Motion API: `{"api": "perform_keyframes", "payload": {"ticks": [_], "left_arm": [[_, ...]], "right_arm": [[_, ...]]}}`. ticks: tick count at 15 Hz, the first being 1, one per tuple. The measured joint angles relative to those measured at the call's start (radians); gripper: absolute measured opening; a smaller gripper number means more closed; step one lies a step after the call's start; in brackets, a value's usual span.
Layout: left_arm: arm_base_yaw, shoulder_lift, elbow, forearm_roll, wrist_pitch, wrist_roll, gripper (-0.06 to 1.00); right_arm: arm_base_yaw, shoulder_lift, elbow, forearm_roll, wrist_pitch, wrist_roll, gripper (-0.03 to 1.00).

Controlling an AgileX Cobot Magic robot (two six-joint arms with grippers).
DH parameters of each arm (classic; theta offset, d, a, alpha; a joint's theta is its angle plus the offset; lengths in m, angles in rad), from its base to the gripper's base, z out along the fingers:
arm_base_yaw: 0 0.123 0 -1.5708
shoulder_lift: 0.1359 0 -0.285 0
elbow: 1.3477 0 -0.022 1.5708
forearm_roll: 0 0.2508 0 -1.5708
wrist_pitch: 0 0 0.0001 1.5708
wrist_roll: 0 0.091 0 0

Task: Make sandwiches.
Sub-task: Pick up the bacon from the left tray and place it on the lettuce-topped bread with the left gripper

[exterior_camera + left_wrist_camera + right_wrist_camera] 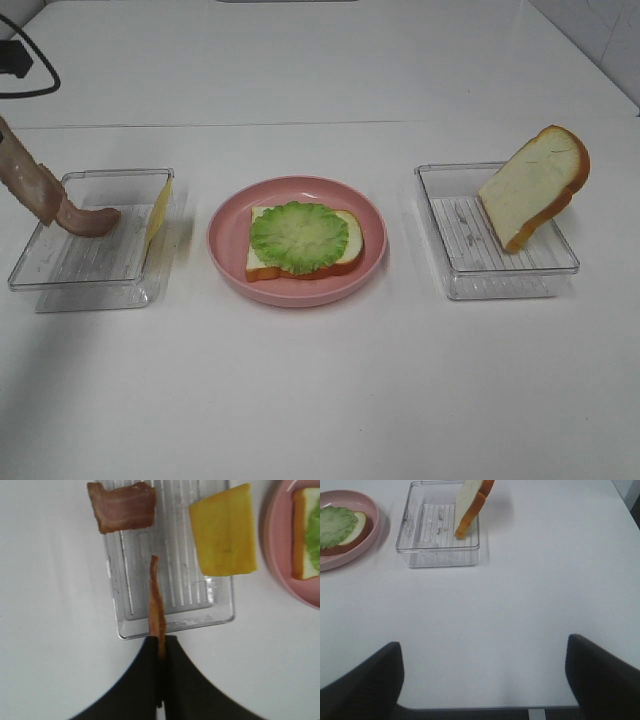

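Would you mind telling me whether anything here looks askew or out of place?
Yes: the spare bread slice stands tilted against the right tray's rim instead of lying flat, and the cheese square leans on edge against the left tray's wall.

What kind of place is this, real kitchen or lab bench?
Probably a lab demo bench: bare white table, toy bread slice propped in a clear tray, staged pink plate. No kitchen fixtures visible.

Left tray [90, 290] and right tray [505, 285] are clear, glossy plastic with ribbed floors. The pink plate [300, 297] is smooth and shiny, the white bench [320, 400] smooth. Bread [535, 185], cheese [225, 530] and bacon [156, 602] look matt; lettuce [298, 237] is ruffled.
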Motion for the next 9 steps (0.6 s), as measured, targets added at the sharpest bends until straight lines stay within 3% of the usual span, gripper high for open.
{"api": "perform_keyframes", "payload": {"ticks": [3,6,9], "left_arm": [[-0.089,-0.055,-0.042,-0.024,0.018,0.000,0.00],[-0.194,-0.055,-0.101,-0.118,0.011,0.000,0.00],[-0.290,0.021,-0.133,-0.233,-0.059,0.011,0.00]], "right_arm": [[0.000,0.000,0.000,0.000,0.000,0.000,0.85],[0.000,0.000,0.000,0.000,0.000,0.000,0.85],[0.000,0.000,0.000,0.000,0.000,0.000,0.85]]}}
